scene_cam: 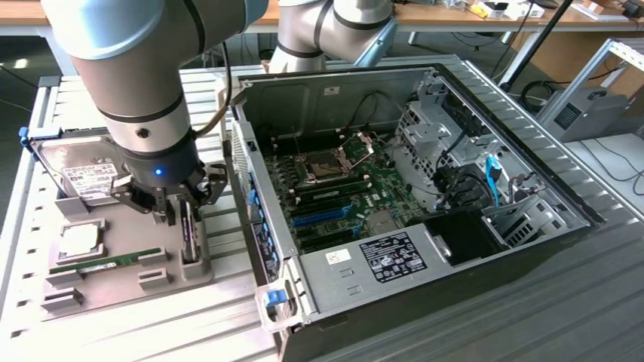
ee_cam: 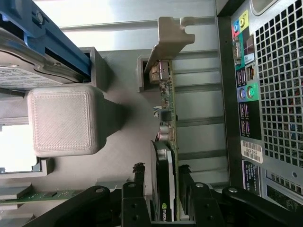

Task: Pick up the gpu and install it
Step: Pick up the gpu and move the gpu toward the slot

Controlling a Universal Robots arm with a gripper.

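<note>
The fingers (ee_cam: 138, 172) stand partly open astride the gpu (ee_cam: 165, 118), one on each face, a thin gap showing, nothing clamped. The card stands on edge between them in the grey holder tray (scene_cam: 121, 226), beside the open computer case (scene_cam: 403, 188) on the counter (scene_cam: 231, 320).

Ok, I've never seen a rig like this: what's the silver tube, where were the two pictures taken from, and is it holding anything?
The silver jointed tube is a robot arm ending in a black gripper. One picture comes from a camera off the arm, the other from its wrist. A grey plastic tray carries a silver hard drive in a blue frame, a narrow green memory stick and a thin black graphics card on edge. Beside it lies an open grey computer case. The gripper straddles that card; whether it grips yet, I cannot tell.
</note>
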